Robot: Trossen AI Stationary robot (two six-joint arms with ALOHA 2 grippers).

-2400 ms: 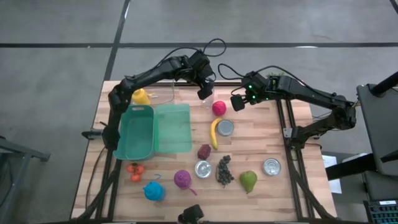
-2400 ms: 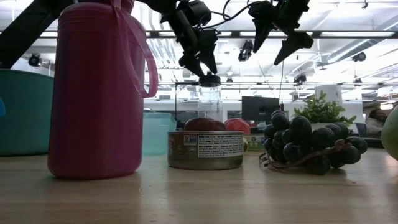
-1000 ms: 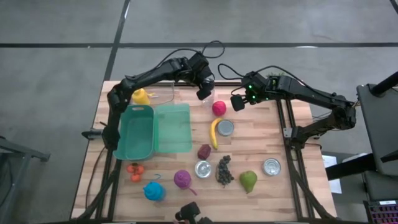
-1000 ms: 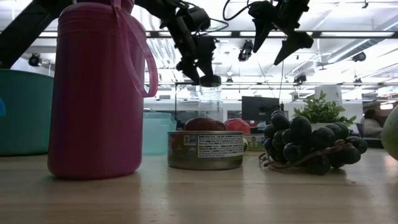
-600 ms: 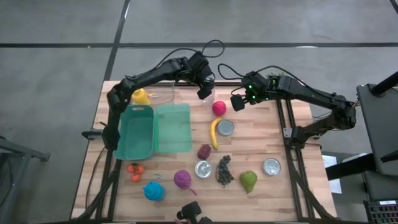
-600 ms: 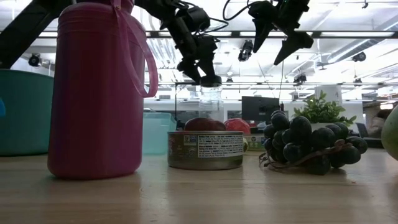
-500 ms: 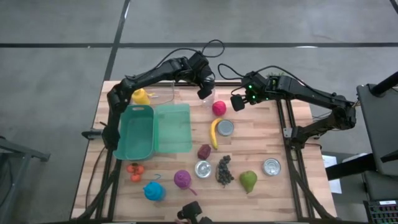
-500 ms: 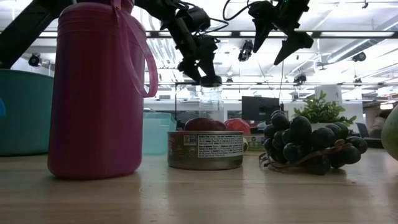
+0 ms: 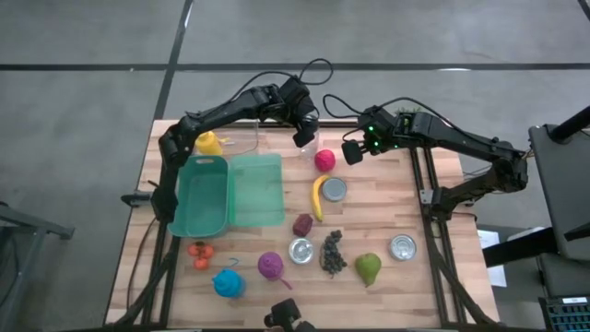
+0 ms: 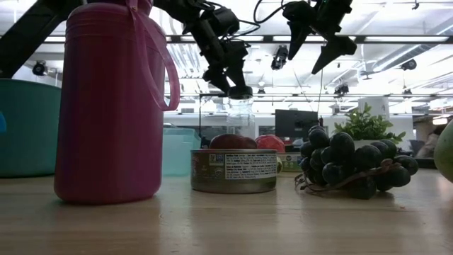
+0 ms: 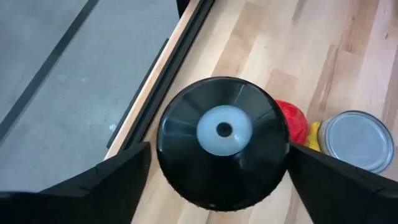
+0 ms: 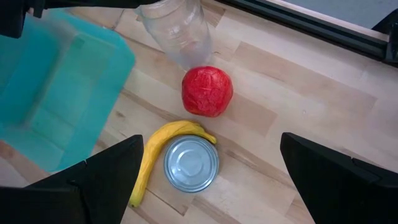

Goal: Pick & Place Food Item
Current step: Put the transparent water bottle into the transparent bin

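wooden planks form the table [image 9: 387,212], which is seen from above against a grey floor. near the upper middle of the high view, the left gripper [image 9: 304,136] is placed directly over a clear jar [image 10: 240,113] with a black lid [image 11: 222,151]; in the left wrist view its fingers [image 11: 99,186] are seen spread wide on either side of the lid, apart from it, so nothing is gripped. the right gripper [image 9: 353,152] is held in the air just right of the jar, its fingers wide apart and empty. a red ball-like fruit [image 9: 324,160] is seen just below the jar, and below that a banana [image 9: 317,196] lies touching a silver can [image 9: 334,189]. a teal bin [image 9: 205,195] with its lid [image 9: 257,189] is found at left centre. grapes [image 9: 332,252] and a pear [image 9: 369,268] are set along the lower edge.
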